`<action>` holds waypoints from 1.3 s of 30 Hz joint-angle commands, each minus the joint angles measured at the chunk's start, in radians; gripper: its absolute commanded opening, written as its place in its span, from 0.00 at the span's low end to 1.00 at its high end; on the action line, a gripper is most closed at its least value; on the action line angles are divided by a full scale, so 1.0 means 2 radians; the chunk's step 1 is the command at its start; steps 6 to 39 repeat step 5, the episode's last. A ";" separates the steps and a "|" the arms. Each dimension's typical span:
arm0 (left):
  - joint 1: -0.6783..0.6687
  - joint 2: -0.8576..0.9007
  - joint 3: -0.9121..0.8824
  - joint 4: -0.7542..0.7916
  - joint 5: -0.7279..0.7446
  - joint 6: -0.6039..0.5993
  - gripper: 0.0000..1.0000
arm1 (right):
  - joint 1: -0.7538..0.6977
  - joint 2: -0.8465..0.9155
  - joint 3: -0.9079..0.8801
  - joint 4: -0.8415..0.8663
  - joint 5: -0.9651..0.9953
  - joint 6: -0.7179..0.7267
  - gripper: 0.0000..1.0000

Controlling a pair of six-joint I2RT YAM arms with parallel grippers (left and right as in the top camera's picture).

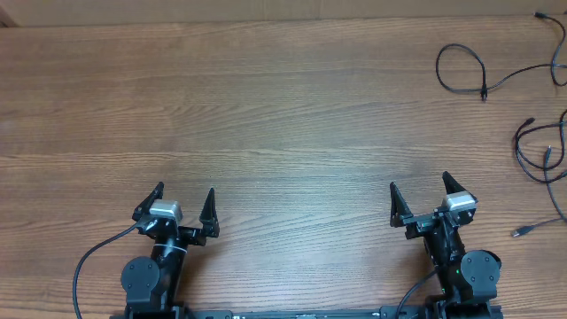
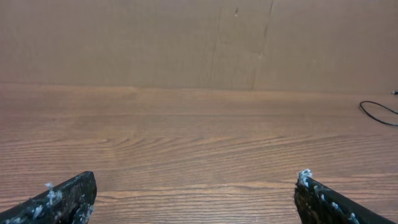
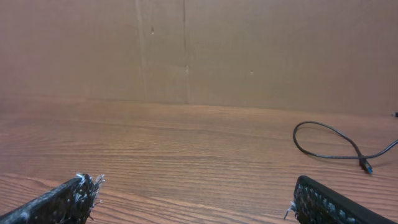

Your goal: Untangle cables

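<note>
Thin black cables lie at the table's far right in the overhead view. One forms a loose loop (image 1: pixel 484 89) near the back, and its cord runs off toward the right edge. A knotted bunch (image 1: pixel 548 158) lies below it, with a silver-tipped plug (image 1: pixel 521 231) nearer the front. My left gripper (image 1: pixel 185 190) stands open at the front left, far from them. My right gripper (image 1: pixel 419 182) stands open at the front right, short of the bunch. The right wrist view shows the loop (image 3: pixel 323 149) ahead to the right of the open gripper (image 3: pixel 196 183). The left gripper (image 2: pixel 198 177) holds nothing, and a bit of cable (image 2: pixel 376 112) shows at that view's right edge.
A brown cardboard wall (image 3: pixel 186 50) stands along the table's back edge. Bare wood-grain table (image 1: pixel 266 106) stretches across the left and middle. Thicker black arm cables (image 1: pixel 89 261) trail by the arm bases at the front.
</note>
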 commanded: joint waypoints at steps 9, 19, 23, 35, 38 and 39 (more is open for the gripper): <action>-0.001 -0.005 -0.003 0.000 -0.005 0.010 1.00 | -0.002 -0.005 -0.005 0.001 0.003 -0.002 1.00; -0.001 -0.005 -0.003 0.000 -0.005 0.010 1.00 | -0.002 -0.005 -0.005 0.001 0.003 -0.002 1.00; -0.001 -0.005 -0.003 0.000 -0.005 0.010 1.00 | -0.002 -0.005 -0.005 0.001 0.003 -0.002 1.00; -0.001 -0.005 -0.003 0.000 -0.005 0.010 1.00 | -0.002 -0.005 -0.005 0.001 0.003 -0.002 1.00; -0.001 -0.005 -0.003 0.000 -0.005 0.010 1.00 | -0.002 -0.005 -0.005 0.001 0.003 -0.002 1.00; -0.001 -0.005 -0.003 0.000 -0.005 0.010 1.00 | -0.002 -0.005 -0.005 0.001 0.003 -0.002 1.00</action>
